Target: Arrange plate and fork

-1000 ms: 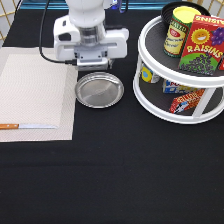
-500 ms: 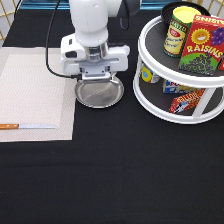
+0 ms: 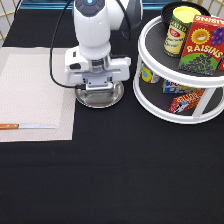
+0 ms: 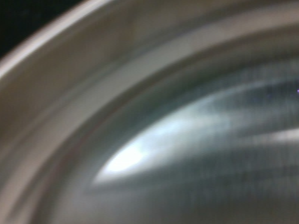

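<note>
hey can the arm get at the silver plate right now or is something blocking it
Probably yes. The tool sits directly over the plate, low against it, and the wrist view is filled by the plate's shiny surface. Nothing lies between them; the placemat and the turntable rack stand off to either side.

You see even, bright overhead light; close up, the round shiny silver metal plate [image 4: 176, 150] blurs, streaked with white glare.

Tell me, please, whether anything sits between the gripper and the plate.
Nothing visible does: the gripper is right down over the plate, whose rim and shiny floor fill the wrist view.
</note>
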Robot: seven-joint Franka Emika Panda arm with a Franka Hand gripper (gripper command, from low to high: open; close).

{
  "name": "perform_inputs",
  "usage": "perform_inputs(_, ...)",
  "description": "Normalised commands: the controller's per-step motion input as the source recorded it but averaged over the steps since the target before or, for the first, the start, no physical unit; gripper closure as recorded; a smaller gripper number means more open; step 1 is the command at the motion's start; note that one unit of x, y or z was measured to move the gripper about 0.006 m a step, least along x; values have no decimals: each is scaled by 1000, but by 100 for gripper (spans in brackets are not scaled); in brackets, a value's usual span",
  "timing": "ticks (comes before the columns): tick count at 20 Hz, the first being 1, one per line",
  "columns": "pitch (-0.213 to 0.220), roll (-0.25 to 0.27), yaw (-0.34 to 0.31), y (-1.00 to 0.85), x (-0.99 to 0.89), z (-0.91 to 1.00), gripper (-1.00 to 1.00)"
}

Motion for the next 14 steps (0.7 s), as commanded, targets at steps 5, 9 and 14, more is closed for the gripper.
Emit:
perform_inputs(5, 7, 96, 0, -511, 261, -75, -100)
perform_inputs(9, 3, 67, 0, -583, 209, 0, -100)
perform_inputs(14, 1, 45, 0, -679, 168, 0, -100)
